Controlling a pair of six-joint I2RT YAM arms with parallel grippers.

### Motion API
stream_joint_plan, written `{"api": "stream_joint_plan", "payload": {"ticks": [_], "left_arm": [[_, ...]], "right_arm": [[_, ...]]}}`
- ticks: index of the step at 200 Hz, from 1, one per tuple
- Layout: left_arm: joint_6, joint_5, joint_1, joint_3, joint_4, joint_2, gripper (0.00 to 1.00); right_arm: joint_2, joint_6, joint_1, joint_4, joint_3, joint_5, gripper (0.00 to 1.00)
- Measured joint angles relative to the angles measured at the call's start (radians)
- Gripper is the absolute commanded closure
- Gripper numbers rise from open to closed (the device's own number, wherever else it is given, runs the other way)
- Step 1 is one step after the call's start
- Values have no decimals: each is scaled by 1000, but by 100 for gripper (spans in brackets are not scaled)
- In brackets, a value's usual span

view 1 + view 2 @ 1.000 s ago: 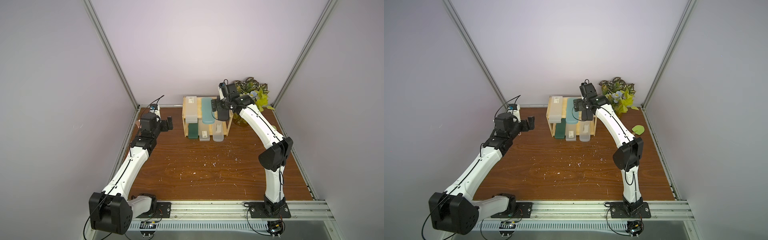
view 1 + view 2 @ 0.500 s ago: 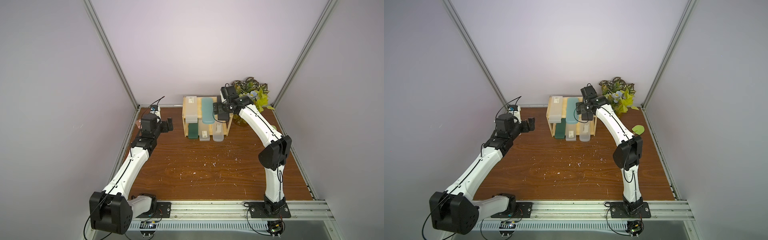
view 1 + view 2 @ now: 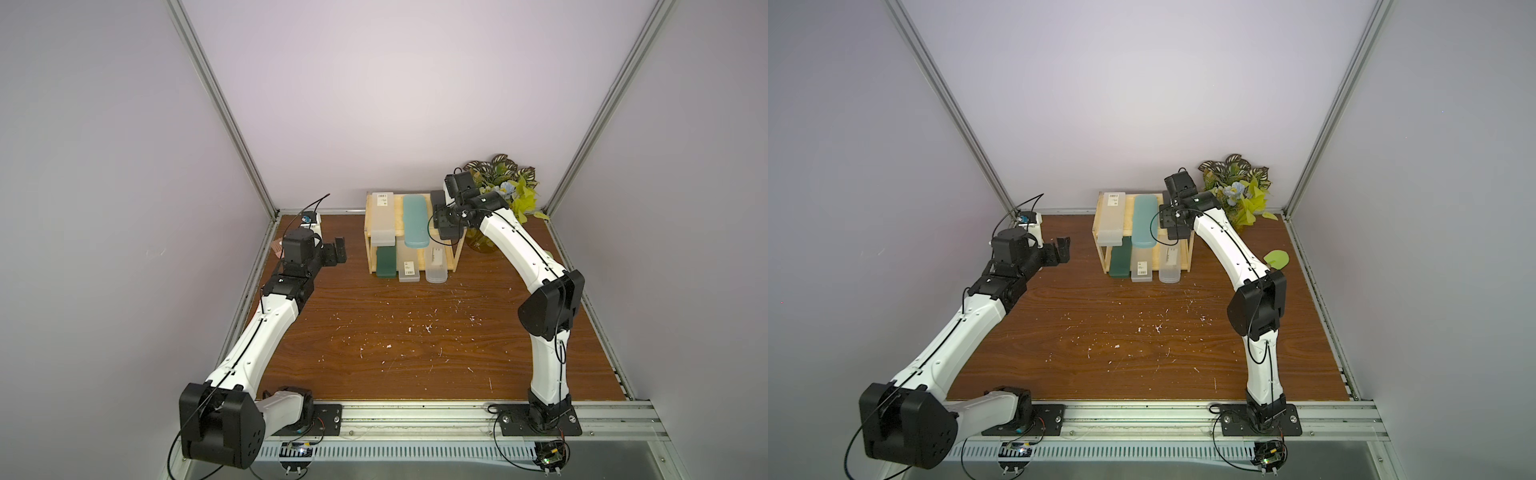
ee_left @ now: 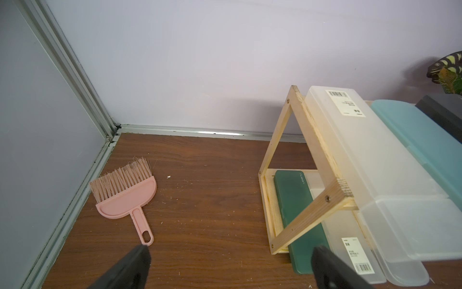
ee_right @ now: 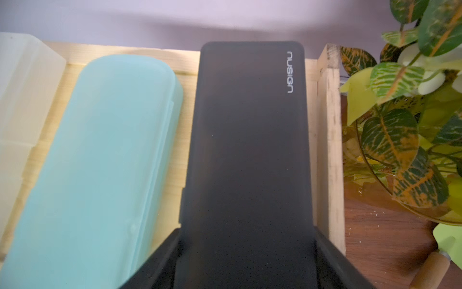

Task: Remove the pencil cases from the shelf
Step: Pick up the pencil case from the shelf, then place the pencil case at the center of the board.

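Note:
The pale wooden shelf [image 3: 367,232] stands at the back of the table. Its top tier carries a frosted pencil case [image 3: 382,218], a teal one [image 3: 415,220] and a black one [image 5: 250,137]. My right gripper [image 5: 247,234] is shut on the near end of the black case, one finger on each long side. On the bottom tier lie a dark green case [image 3: 385,262], a frosted labelled case [image 3: 407,269] and a clear rounded case [image 3: 436,268]. My left gripper [image 4: 231,252] hangs open and empty, left of the shelf [image 4: 312,215] and above the table.
A pink brush [image 4: 125,195] lies near the back left corner by the wall rail. A potted plant [image 3: 507,187] stands just right of the shelf, close to my right arm. A green tool with a wooden handle lies on the table at the right.
My right gripper has closed on the black pencil case on the top tier. The left arm has barely moved.

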Motion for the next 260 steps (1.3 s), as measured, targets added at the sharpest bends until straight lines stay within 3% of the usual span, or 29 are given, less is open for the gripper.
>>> {"api": "stream_joint_plan", "payload": {"ticks": [77, 118, 186, 260], "left_arm": [[-6, 0, 0, 0, 0, 0, 0], [-15, 2, 0, 1, -5, 0, 0], [-51, 6, -9, 8, -23, -8, 0], [-70, 6, -42, 8, -23, -21, 1]], "right_arm": [[-38, 1, 0, 13, -41, -7, 52], [-215, 0, -5, 7, -133, -6, 52], [-840, 29, -8, 129, -808, 16, 52], [-1052, 106, -8, 198, -1315, -20, 53]]}}
